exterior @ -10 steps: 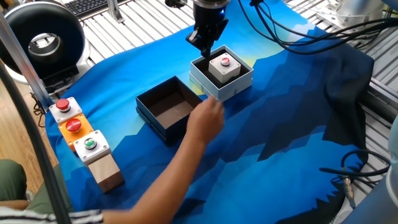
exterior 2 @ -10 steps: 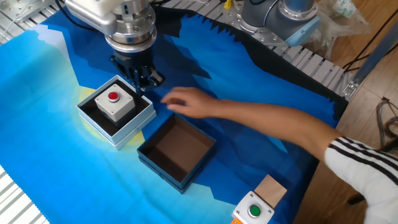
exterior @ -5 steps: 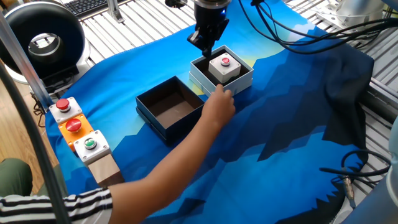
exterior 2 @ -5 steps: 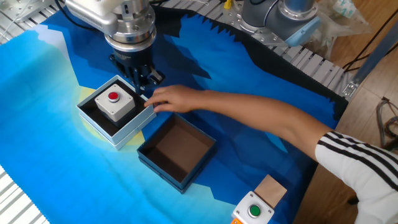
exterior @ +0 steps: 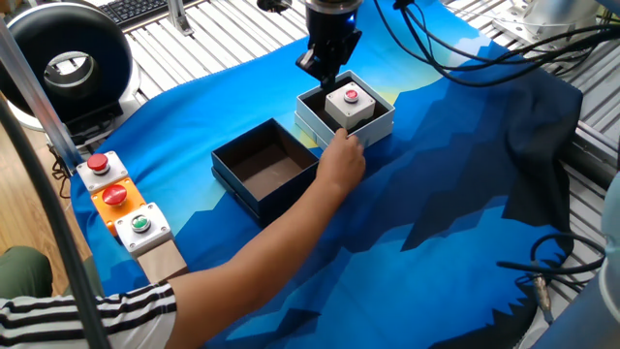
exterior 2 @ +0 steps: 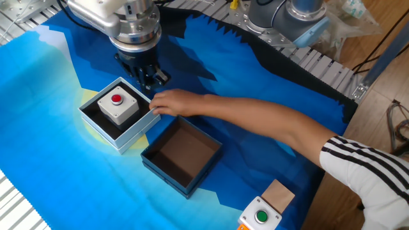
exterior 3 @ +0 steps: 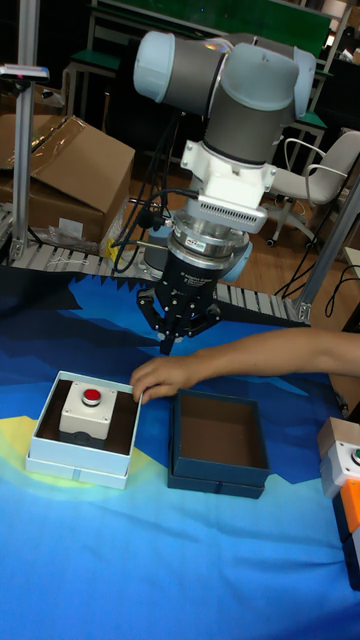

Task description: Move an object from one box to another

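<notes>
While the switch box [exterior: 349, 106] sat inside the white box [exterior: 381, 127], its red button up, the gripper [exterior: 326, 79] hung over the far rim of that box in one fixed view, fingers drawn close together and gripping nothing. A person's hand [exterior: 341, 162] touched the near corner of the white box; the navy box [exterior: 260, 171] stood just beside it, brown inside, nothing in it. A joined row of red, orange and green button boxes [exterior: 118, 197] lay near the cloth's left edge with a wooden block [exterior: 165, 260] at its green end. No writing could be read. From the other fixed view: gripper [exterior 2: 147, 83] at the white box's [exterior 2: 113, 137] far corner, jaws narrow, tips just apart from the rim as far as could be told; hand [exterior 2: 171, 102] at the corner next to it; switch box [exterior 2: 117, 106] centred in the box; navy box [exterior 2: 161, 171] close alongside on the blue cloth [exterior 2: 51, 83]. Tall fixed view: gripper [exterior 3: 167, 346] above and behind the hand [exterior 3: 160, 375], fingers [exterior 3: 160, 324] nearly together, clear of the switch box [exterior 3: 88, 411]. White box [exterior 3: 70, 457] and navy box [exterior 3: 219, 474] side by side, a small gap between. Cardboard carton [exterior 3: 65, 175] behind; no labels legible.
</notes>
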You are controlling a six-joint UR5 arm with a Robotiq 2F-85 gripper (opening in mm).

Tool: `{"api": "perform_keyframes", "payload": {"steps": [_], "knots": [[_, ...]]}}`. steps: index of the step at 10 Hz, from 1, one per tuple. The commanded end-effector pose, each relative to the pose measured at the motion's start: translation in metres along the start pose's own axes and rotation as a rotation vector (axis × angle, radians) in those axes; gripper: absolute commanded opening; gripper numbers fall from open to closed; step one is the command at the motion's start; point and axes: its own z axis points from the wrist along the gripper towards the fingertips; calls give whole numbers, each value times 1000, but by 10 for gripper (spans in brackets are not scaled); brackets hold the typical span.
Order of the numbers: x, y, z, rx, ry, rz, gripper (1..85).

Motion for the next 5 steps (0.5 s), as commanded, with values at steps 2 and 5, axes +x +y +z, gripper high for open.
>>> {"api": "perform_keyframes", "payload": {"steps": [2, 5], "knots": [[-8, -13, 4, 14, -15, -87, 33], [-21, -67, 41, 33, -5, -231, 357]]}}
